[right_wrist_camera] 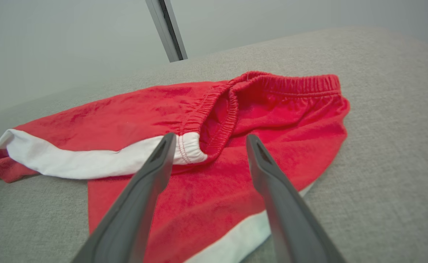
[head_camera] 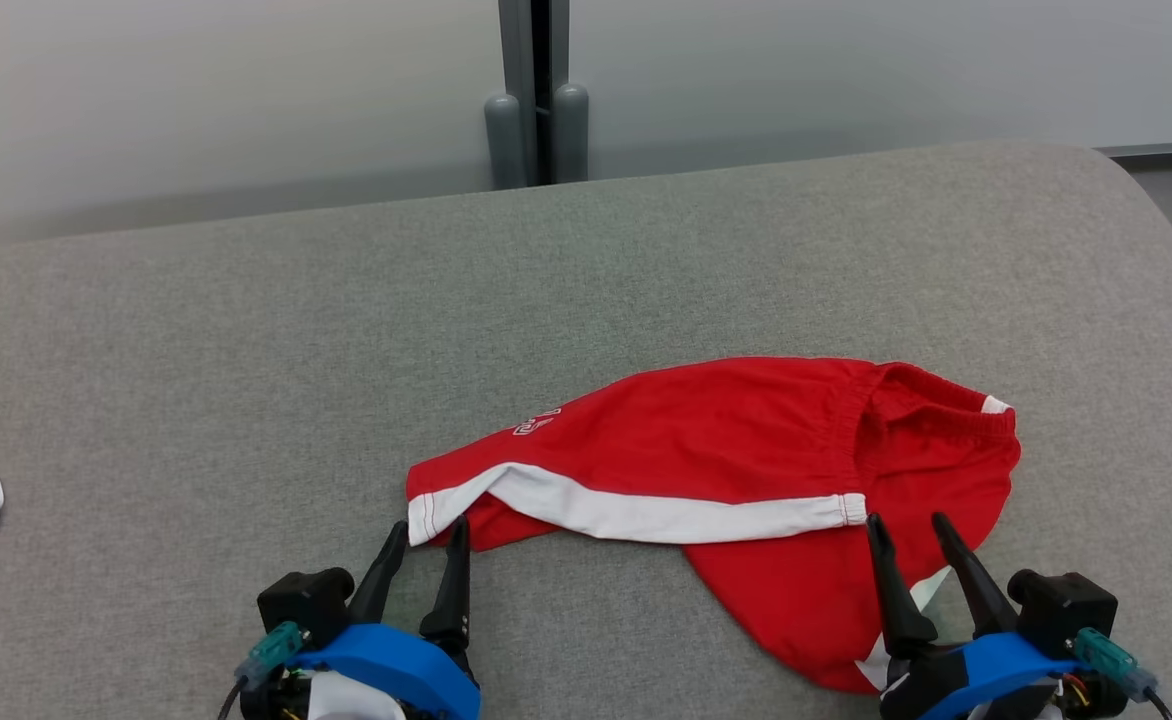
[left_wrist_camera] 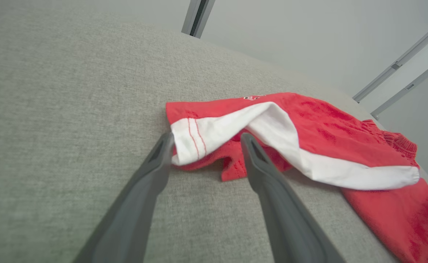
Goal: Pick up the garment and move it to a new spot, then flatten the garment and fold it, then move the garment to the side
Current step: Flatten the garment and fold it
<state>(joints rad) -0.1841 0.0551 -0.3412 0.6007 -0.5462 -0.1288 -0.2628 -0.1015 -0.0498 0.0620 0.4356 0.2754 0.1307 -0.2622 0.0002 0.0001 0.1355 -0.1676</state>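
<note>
Red garment [head_camera: 726, 450] is lying on the grey bench [head_camera: 246, 350], long axis running left to right. Left gripper [head_camera: 433, 528], jaws spread and empty, is facing its hem end; right gripper [head_camera: 908, 518], likewise spread, is hovering over its waistband end.

No text can be read with any certainty. The red shorts [head_camera: 746, 440] carry one small white-outlined print [head_camera: 536, 422] on the leg that points toward the left edge of the grey fabric surface [head_camera: 246, 350]. It sits on the side of that leg nearest the surface's far edge. It may be letters or numerals, but it is too small and creased to make out. In the left wrist view it lies at the cloth's far edge, foreshortened and just as illegible.
</note>
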